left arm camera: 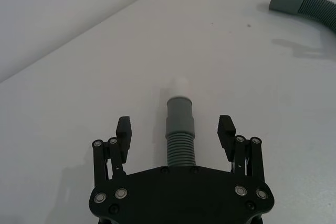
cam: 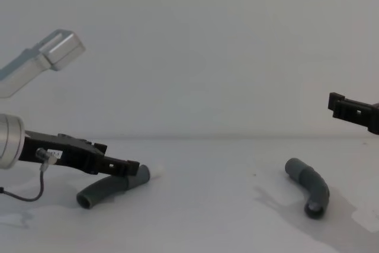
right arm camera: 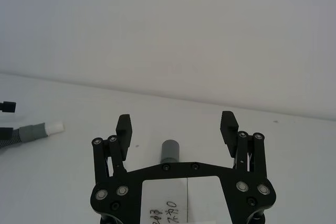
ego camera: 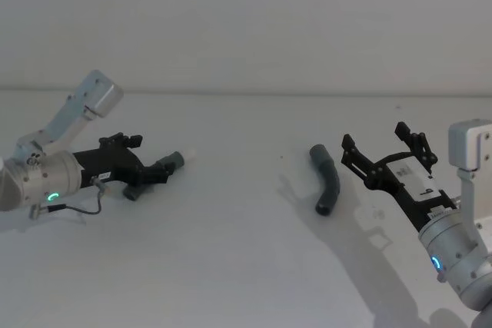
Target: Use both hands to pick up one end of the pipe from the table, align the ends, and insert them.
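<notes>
Two dark grey corrugated pieces of the pipe lie on the white table (ego camera: pixel 231 259). The left piece (ego camera: pixel 171 163) ends in a grey collar with a white spigot tip (left arm camera: pixel 179 85). My left gripper (ego camera: pixel 146 160) stands open astride it, its fingers (left arm camera: pixel 124 129) on either side and clear of the hose (left arm camera: pixel 181 148). The right piece (ego camera: pixel 329 180) is curved, its socket cuff (right arm camera: pixel 169 151) facing away from my right gripper (ego camera: pixel 374 136). That gripper is open and raised just right of the piece, holding nothing. From the side, the left piece (cam: pixel 109 189) and right piece (cam: pixel 309 185) both rest flat.
A plain white wall rises behind the table's far edge (ego camera: pixel 246 94). A thin cable (ego camera: pixel 81 209) loops under my left wrist. Bare table lies between the two pieces.
</notes>
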Motion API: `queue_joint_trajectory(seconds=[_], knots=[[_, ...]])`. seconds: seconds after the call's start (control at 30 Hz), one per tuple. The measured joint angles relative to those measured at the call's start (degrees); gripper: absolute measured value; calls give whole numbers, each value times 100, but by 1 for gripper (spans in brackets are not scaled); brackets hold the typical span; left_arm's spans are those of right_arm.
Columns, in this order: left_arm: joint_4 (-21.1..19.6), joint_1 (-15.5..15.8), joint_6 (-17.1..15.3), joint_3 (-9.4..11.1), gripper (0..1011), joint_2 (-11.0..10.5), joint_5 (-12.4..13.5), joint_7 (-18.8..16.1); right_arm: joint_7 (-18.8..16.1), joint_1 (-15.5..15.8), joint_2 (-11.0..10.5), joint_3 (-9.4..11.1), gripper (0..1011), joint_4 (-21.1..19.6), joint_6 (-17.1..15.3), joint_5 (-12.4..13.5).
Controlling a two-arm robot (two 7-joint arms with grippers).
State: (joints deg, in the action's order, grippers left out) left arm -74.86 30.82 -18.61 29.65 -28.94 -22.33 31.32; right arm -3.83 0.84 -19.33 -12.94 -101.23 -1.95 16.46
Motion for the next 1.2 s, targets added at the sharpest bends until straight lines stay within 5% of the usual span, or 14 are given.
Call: queue_joint_trajectory(seconds=[1.2], knots=[[815,697,-67,483,1001,320,498,498,0,0,0,0,1001,0,0,0]])
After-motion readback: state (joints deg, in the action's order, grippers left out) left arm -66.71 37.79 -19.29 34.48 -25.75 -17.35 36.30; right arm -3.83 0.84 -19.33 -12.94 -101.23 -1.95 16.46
